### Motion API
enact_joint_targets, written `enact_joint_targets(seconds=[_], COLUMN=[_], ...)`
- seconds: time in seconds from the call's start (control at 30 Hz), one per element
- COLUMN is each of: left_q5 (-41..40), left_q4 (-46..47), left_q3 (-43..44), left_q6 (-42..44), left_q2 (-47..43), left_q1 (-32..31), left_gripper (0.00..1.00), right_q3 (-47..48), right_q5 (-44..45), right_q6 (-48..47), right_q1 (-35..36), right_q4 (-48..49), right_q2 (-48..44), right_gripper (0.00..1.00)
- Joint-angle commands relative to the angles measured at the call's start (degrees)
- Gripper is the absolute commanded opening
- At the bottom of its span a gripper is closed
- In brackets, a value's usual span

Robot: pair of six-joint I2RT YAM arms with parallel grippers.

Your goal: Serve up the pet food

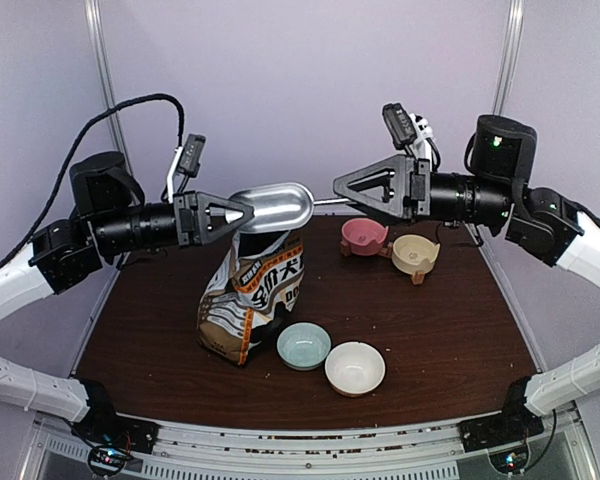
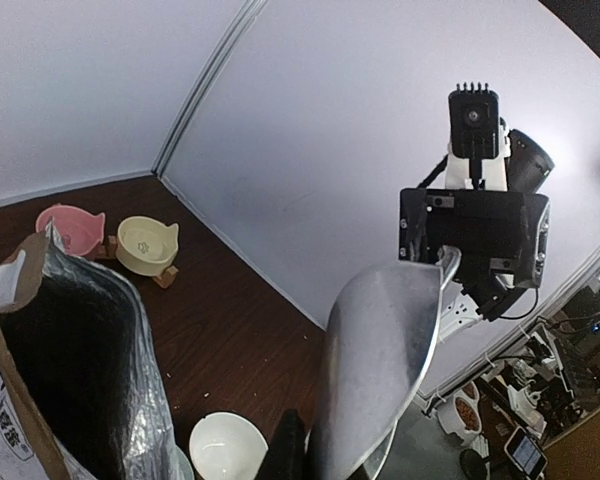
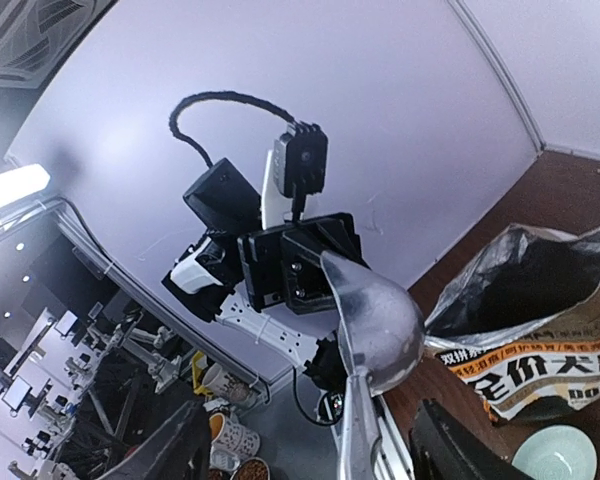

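A metal scoop (image 1: 275, 207) hangs in the air above the open brown dog-food bag (image 1: 250, 295). My left gripper (image 1: 246, 212) is shut on the rim of the scoop's bowl (image 2: 380, 360); one dark finger (image 2: 285, 450) shows beside it. My right gripper (image 1: 340, 195) is open. The scoop's thin handle (image 3: 358, 430) runs between its wide-apart fingers (image 3: 170, 450) without touching them. The scoop's bowl (image 3: 380, 325) looks empty. The pet food is hidden: the bag's opening (image 2: 70, 370) is dark inside.
On the brown table (image 1: 450, 330), a pink bowl (image 1: 364, 235) and a cream bowl (image 1: 416, 253) stand on small stands at the back right. A pale blue bowl (image 1: 303, 345) and a white bowl (image 1: 355, 367) sit in front of the bag.
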Motion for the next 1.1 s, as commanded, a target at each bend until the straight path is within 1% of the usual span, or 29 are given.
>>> enact_joint_targets(seconds=[0.0,0.1,0.23,0.33,0.43,0.57,0.73,0.8,0.9,0.97,1.0,1.03,1.07], left_q5=[-1.5,-1.4,-2.7,-2.5,-1.9,-1.6,-1.9,-2.1,-2.8,-4.0,-5.3,-7.4,-9.8], left_q4=[0.6,-1.4,-4.9,-5.8,-5.8,-6.0,-6.5,-6.6,-7.3,-9.0,-10.9,-13.6,-16.8], left_q3=[-0.4,0.3,1.5,1.9,1.9,2.0,2.0,1.9,1.9,2.8,3.7,5.0,6.7], left_q6=[-6.0,-7.3,-7.6,-7.8,-8.3,-8.4,-8.5,-8.6,-8.1,-6.3,-4.4,-2.5,-0.8], left_q2=[-1.6,-1.3,-0.8,-0.4,-0.1,0.1,0.0,0.0,-0.2,-0.2,-0.2,-0.1,0.3], left_q1=[-0.1,-0.1,-0.1,-0.1,-0.1,-0.1,-0.1,-0.1,-0.1,-0.1,-0.1,0.1,0.3], left_gripper=[0.00,0.00,0.00,0.00,0.00,0.00,0.00,0.00,0.00,0.00,0.02,0.14,0.30], right_q3=[-2.7,-2.7,-1.2,0.0,1.2,1.5,1.0,0.6,0.0,-0.1,0.1,0.4,0.8], right_q5=[-2.7,-3.5,-4.6,-4.4,-4.4,-4.3,-3.7,-3.5,-2.3,0.0,1.3,3.0,4.9], right_q6=[-4.5,-4.7,-6.0,-7.3,-8.7,-9.0,-9.0,-9.0,-8.8,-8.7,-8.7,-8.8,-8.7], right_q1=[-0.2,0.2,1.1,1.8,2.5,2.9,3.0,3.0,3.0,3.0,3.0,3.0,3.0], right_q4=[7.9,8.4,6.8,3.4,0.6,-0.4,-1.0,-1.2,-1.2,-1.8,-2.3,-2.8,-3.5], right_q2=[-0.7,0.6,2.2,3.3,4.6,5.1,4.7,4.6,3.9,3.3,2.9,2.5,2.2], right_gripper=[0.72,0.71,0.61,0.47,0.38,0.24,0.15,0.08,0.00,0.00,0.00,0.00,0.00])
